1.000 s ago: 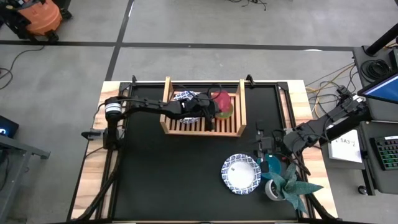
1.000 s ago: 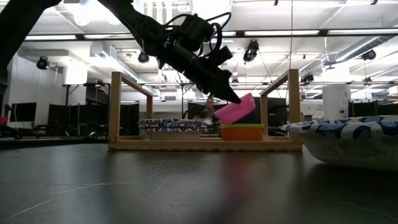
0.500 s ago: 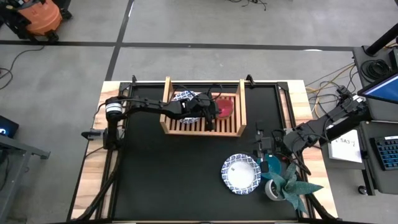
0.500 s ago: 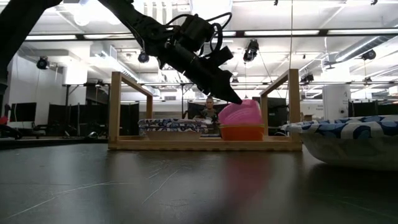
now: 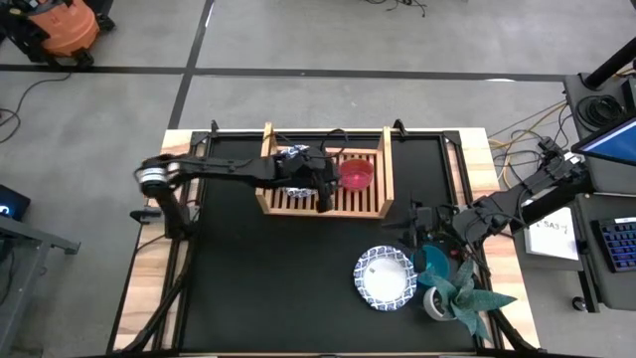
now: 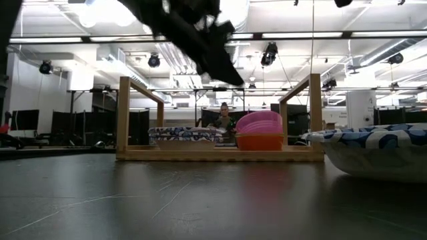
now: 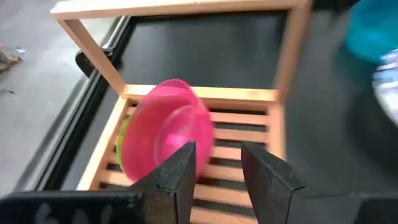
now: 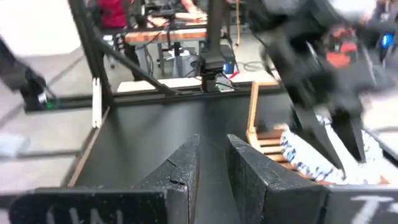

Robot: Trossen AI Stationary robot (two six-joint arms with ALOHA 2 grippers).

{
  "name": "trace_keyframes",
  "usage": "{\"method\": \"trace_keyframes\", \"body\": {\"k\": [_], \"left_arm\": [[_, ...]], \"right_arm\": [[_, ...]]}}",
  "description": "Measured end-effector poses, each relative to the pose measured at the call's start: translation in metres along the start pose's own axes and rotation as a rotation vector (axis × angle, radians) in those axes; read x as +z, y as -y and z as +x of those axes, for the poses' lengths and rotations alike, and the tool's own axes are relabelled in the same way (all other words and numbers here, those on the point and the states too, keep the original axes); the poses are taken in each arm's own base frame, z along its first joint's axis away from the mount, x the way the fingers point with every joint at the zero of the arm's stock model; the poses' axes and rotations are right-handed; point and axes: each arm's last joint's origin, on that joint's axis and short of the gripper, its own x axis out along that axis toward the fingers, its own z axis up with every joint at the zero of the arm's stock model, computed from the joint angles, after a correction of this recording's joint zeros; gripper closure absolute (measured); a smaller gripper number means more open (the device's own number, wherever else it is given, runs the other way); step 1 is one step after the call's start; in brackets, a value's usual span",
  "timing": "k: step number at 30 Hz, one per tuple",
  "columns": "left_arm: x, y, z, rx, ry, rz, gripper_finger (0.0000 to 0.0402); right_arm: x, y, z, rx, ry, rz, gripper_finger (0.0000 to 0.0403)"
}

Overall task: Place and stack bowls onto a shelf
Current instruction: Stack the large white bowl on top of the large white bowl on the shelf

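The left pincer (image 5: 324,195), narrowly parted and empty above the shelf (image 5: 382,169), could clip the nested pink bowl (image 5: 356,174) and tip it.

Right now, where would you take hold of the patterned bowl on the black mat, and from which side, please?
I would pinch its rim, coming down from above. The patterned bowl sits upright and open on the black mat, too wide to span. The rim edge facing away from the right gripper looks freest; the plant crowds the other side.
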Motion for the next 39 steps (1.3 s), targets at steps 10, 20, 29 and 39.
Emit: {"method": "trace_keyframes", "body": {"k": [10, 20, 29, 39], "left_arm": [[0.003, 0.049, -0.125, -0.145, 0.176, 0.03, 0.029], [-0.03, 0.063, -0.201, -0.254, 0.446, 0.002, 0.029], [-0.056, 0.059, -0.213, -0.267, 0.546, -0.082, 0.029], [-0.06, 0.061, -0.207, -0.254, 0.523, -0.07, 0.029]], "right_arm": [[0.012, -0.007, 0.006, -0.021, -0.091, 0.299, 0.0335], [0.025, -0.017, 0.031, -0.352, -0.622, 0.533, 0.0335], [0.009, -0.032, 0.052, -0.493, -1.046, 0.667, 0.0326], [-0.001, -0.032, 0.062, -0.545, -1.101, 0.714, 0.0238]]}}
